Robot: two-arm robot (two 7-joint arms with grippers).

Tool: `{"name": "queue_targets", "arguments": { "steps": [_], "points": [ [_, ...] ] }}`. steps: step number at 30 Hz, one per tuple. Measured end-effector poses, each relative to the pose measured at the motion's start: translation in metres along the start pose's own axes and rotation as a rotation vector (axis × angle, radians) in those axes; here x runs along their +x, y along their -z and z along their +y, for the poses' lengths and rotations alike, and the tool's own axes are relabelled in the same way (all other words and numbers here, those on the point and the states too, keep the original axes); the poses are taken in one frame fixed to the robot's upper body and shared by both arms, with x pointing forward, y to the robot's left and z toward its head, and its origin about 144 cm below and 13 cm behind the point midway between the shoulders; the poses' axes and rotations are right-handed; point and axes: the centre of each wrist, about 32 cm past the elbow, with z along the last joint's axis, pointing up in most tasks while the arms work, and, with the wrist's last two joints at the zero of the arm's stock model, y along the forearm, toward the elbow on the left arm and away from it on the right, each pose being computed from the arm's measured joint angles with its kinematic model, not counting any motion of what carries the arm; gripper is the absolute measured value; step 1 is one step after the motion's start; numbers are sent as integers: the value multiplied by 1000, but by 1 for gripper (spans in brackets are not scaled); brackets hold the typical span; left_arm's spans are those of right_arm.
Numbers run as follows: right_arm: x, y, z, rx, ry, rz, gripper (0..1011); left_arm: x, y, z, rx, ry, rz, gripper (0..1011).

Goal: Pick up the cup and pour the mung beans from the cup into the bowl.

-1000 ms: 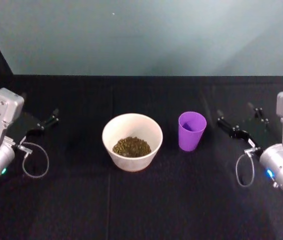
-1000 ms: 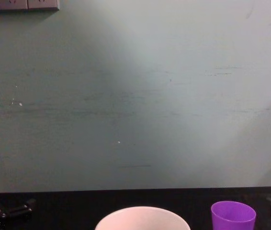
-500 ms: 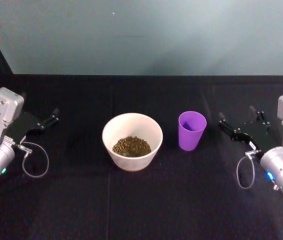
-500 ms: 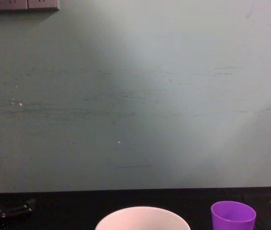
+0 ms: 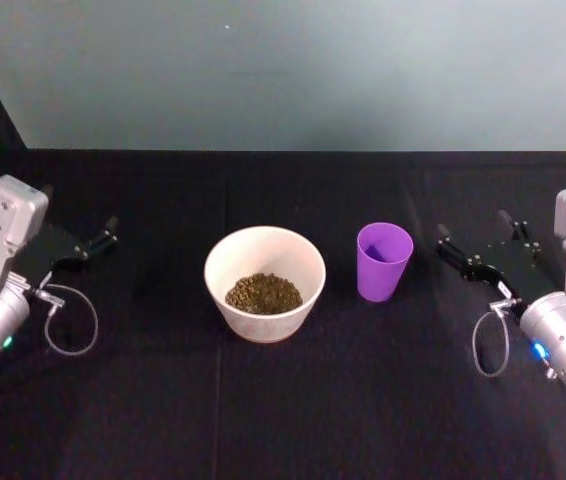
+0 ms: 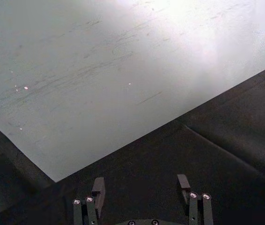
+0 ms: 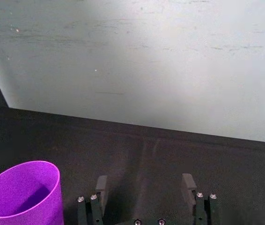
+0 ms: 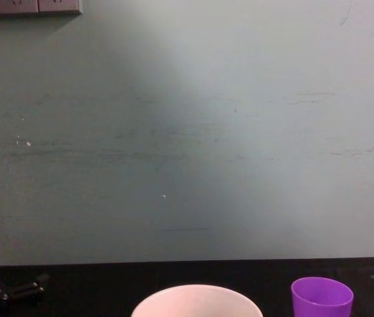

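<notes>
The purple cup (image 5: 383, 261) stands upright on the black table, just right of the white bowl (image 5: 221, 288), which holds a heap of mung beans (image 5: 263, 293). The cup's inside looks bare in the right wrist view (image 7: 22, 194). Right of the cup and apart from it, my right gripper (image 5: 473, 244) is open with nothing between its fingers (image 7: 101, 185). At the table's left side, far from the bowl, my left gripper (image 5: 108, 232) is open and holds nothing. The chest view catches the bowl's rim (image 8: 197, 291) and the cup (image 8: 321, 297).
A black cloth covers the table (image 5: 283, 400). A pale green wall (image 5: 293, 70) stands behind its far edge. Wall sockets (image 8: 28, 6) sit high on the left in the chest view. Loose cable loops hang by each wrist (image 5: 68, 320).
My right gripper has drawn back slightly to the right, away from the cup. The left arm, cup and bowl have stayed put.
</notes>
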Motion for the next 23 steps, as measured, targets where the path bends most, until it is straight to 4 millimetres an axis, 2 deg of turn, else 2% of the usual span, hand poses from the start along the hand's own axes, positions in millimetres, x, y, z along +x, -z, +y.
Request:
{"name": "queue_targets", "arguments": {
  "steps": [23],
  "points": [
    [0,0,0,1,-2,0,1003,0,0,0,0,0,0,1000]
  ]
}}
